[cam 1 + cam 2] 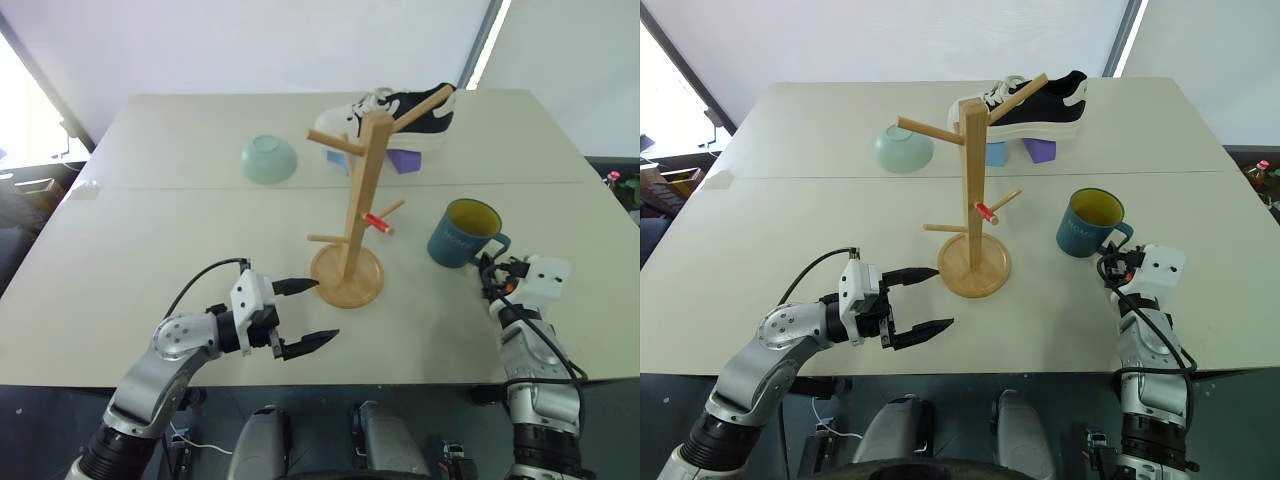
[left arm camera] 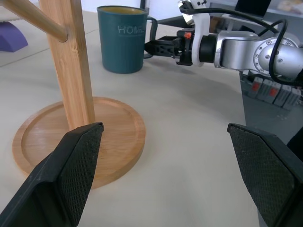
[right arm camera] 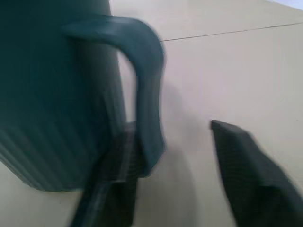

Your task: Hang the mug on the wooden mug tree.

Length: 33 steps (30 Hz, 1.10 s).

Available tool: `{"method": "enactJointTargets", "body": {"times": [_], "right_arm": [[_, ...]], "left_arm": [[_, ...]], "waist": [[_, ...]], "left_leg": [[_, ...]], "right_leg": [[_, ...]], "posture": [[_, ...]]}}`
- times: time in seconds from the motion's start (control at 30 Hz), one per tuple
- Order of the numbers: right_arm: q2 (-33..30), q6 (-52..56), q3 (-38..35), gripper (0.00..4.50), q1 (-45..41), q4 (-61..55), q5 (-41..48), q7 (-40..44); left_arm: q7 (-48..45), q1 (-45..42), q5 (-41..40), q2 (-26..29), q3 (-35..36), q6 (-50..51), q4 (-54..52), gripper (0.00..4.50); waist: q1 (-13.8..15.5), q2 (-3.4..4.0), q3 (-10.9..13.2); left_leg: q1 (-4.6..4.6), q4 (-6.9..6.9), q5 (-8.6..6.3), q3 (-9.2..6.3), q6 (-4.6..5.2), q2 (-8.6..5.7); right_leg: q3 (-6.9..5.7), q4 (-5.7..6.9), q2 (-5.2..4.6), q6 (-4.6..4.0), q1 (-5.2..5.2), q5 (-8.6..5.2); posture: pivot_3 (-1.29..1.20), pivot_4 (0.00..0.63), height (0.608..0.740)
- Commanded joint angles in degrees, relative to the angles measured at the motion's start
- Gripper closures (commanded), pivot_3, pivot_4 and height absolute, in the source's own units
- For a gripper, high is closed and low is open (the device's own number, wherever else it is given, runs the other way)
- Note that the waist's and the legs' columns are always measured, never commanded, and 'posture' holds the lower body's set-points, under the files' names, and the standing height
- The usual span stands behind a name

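Tabletop (image 1: 150, 220), pale beige, with a seam running across it, seen from above the robot's two arms. Near the centre stands the wooden mug tree (image 1: 362, 190), a tall light-wood post on a round disc base, with angled pegs; one short peg at about mid-height has a red tip. At roughly three o'clock from the tree's base, set apart from it, the mug (image 1: 462, 234) stands upright on the tabletop, dark teal-blue outside and yellow inside, with pale lettering on its side and its loop handle turned toward the right gripper.

The right gripper (image 3: 175, 165) sits level at the mug's handle. In the right wrist view one black finger lies inside the loop, against the handle, and the other stands outside it with a gap remaining, so the fingers bracket the handle at a middling width and do not clearly clamp it; the mug rests on the tabletop.

The left gripper (image 1: 308, 315) hovers low at about seven o'clock from the tree's base, pointing toward it, fingers spread wide and holding nothing.

At the far side, around eleven o'clock from the tree, lies a pale green bowl (image 1: 269, 159). Behind the tree, at about one o'clock, a black-and-white sneaker (image 1: 400, 117) rests on small blue and purple blocks (image 1: 405, 160).
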Motion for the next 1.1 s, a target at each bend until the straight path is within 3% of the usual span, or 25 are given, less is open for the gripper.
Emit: {"method": "enactJointTargets", "body": {"times": [0.03, 0.07, 0.1, 0.17, 0.4, 0.53, 0.77, 1.1], "right_arm": [[0.24, -0.8, 0.1, 3.81, -0.34, -0.48, 1.19, 1.37], [0.23, -0.99, 0.18, 4.29, -0.33, -0.44, 1.47, 1.82], [0.15, -1.16, 0.29, 4.44, -0.31, -0.46, 1.61, 2.19], [-0.62, -1.48, 0.99, 4.44, 0.19, -1.4, 1.15, 3.38], [-15.86, -8.95, 10.03, 4.44, 8.69, -14.65, -10.15, 16.95], [-23.45, -6.25, 10.1, 4.44, 11.28, -26.07, -8.17, 24.07], [-27.61, 7.16, 10.39, 4.44, 10.08, -43.69, -1.73, 27.17], [-27.81, 19.35, 13.78, 4.44, 1.06, -49.9, -0.7, 25.05]], "left_arm": [[0.24, -0.35, -0.63, -0.01, 0.64, -0.46, -2.28, 0.0], [0.35, -0.3, -0.7, -0.02, 0.77, -0.44, -2.24, 0.0], [0.48, -0.24, -0.78, -0.04, 0.91, -0.42, -2.2, 0.0], [0.9, 0.13, -0.69, -0.16, 1.49, -1.01, -2.02, 0.0], [1.5, 1.65, -0.24, 1.49, 8.21, -3.45, 3.97, 0.0], [0.06, 1.24, 0.23, 2.92, 10.08, -5.37, 7.32, 0.0], [-1.85, -2.22, -1.44, 4.38, 12.14, -5.56, 10.09, 0.0], [-9.67, -3.72, -10.73, 10.34, 14.97, 1.53, 5.02, 0.0]], "waist": [[0.03, 0.0, 0.0], [0.04, 0.0, 0.0], [0.01, 0.0, 0.0], [0.0, 0.0, 0.0], [-0.03, 0.0, 0.01], [-0.06, -0.08, 0.05], [0.53, -0.35, 0.15], [0.41, -0.53, 0.26]], "left_leg": [[0.0, 0.0, 0.0, 0.0, 0.0, 0.0], [0.0, 0.0, 0.0, 0.0, 0.0, 0.0], [0.0, 0.0, 0.0, 0.0, 0.0, 0.0], [0.01, 0.0, 0.0, 0.02, 0.0, 0.01], [0.02, 0.0, 0.0, 0.07, 0.01, 0.0], [0.05, 0.03, 0.0, 0.07, 0.0, 0.04], [0.0, 0.16, 0.0, -0.04, 0.0, 0.23], [0.0, 0.14, -0.01, -0.01, -0.01, 0.27]], "right_leg": [[0.0, 0.0, 0.0, 0.0, 0.0, 0.0], [0.01, 0.0, 0.0, 0.0, 0.0, 0.0], [0.01, 0.0, 0.0, 0.0, 0.0, 0.0], [0.02, 0.01, 0.01, 0.01, 0.0, 0.0], [0.04, 0.01, 0.04, 0.01, -0.02, 0.0], [0.01, 0.02, 0.15, 0.01, -0.02, -0.01], [0.05, 0.03, 0.38, -0.03, 0.01, 0.01], [0.09, 0.01, 0.38, -0.06, -0.02, 0.01]], "posture": [[0.0, 0.15, 0.74], [0.0, 0.15, 0.74], [0.0, 0.15, 0.74], [0.0, 0.15, 0.74], [0.0, 0.15, 0.74], [0.0, 0.15, 0.74], [0.0, 0.15, 0.74], [0.0, 0.15, 0.74]]}}
